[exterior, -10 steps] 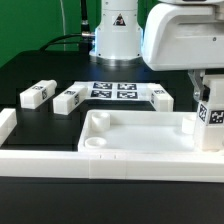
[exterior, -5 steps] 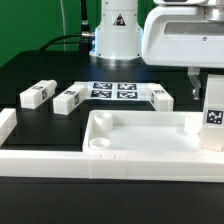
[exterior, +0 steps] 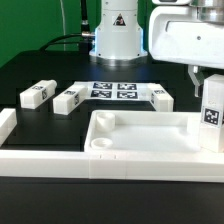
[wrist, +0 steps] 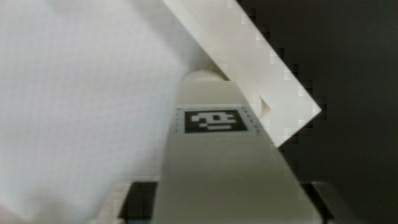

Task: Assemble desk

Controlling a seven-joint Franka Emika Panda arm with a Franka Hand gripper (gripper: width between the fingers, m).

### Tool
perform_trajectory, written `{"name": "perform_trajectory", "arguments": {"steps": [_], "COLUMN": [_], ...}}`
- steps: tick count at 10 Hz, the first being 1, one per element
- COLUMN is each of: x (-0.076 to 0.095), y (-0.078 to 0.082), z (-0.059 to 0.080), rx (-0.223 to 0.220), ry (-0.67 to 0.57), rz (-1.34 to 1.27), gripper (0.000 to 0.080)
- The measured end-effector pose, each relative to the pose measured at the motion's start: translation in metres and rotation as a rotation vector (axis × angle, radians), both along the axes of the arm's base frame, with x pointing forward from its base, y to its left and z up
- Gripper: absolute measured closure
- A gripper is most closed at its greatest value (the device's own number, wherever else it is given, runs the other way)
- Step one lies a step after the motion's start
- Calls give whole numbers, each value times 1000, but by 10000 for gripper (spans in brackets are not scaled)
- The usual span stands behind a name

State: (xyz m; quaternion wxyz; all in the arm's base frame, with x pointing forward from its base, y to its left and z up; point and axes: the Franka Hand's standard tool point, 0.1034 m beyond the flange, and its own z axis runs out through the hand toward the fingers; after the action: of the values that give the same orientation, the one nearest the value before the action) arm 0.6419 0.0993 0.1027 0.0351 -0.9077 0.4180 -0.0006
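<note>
Black surface, green backdrop at ten o'clock in the exterior view, the arm's white base at twelve. The gripper is clamped on a held leg block, upright at the three o'clock end of the tabletop. Beyond it lies the marker board. Two loose legs sit at its nine o'clock, and a third leg at three. A white rail runs along six o'clock.
</note>
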Motion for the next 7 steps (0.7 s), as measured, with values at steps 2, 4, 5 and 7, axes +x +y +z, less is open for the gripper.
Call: {"name": "perform_trajectory", "arguments": {"steps": [2, 4, 5, 7], "x": [0, -1, -1, 0], "y": [1, 1, 1, 1], "z": [-1, -1, -1, -1], "rx": [4, 7, 9, 10], "ry": [11, 17, 21, 20], "rz": [-147, -250, -306, -296], "gripper": [509, 509, 509, 346]}}
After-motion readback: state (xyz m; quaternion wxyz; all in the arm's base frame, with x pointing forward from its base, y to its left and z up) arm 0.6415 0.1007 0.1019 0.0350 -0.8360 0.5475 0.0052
